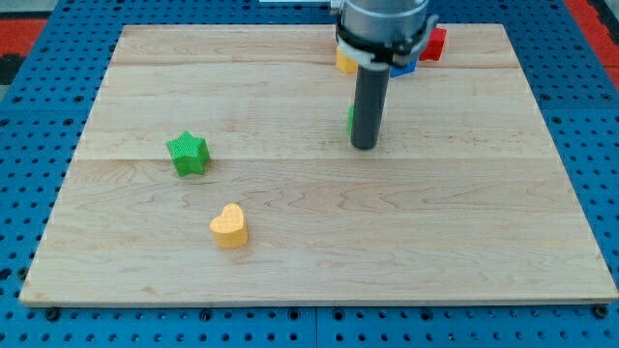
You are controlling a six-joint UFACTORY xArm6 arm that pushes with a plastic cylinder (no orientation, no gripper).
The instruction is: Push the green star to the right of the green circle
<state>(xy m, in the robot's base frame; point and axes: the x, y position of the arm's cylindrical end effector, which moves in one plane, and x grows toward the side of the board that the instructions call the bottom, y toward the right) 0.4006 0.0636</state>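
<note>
My tip [365, 147] rests on the tabletop [435, 232], gripping nothing, with a green block [350, 120] showing only as a sliver behind the rod. The green star [188, 154] lies well apart toward the view's left, the yellow heart [230, 225] below-left.

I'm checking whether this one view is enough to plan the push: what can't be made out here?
- Green block: only a sliver shows left of the rod; shape not readable.
- Yellow block and blue block: mostly behind the arm's housing at the view's top; shapes unclear.
- Red block: partly covered by the arm.
- My tip: contact with the green sliver cannot be told.
</note>
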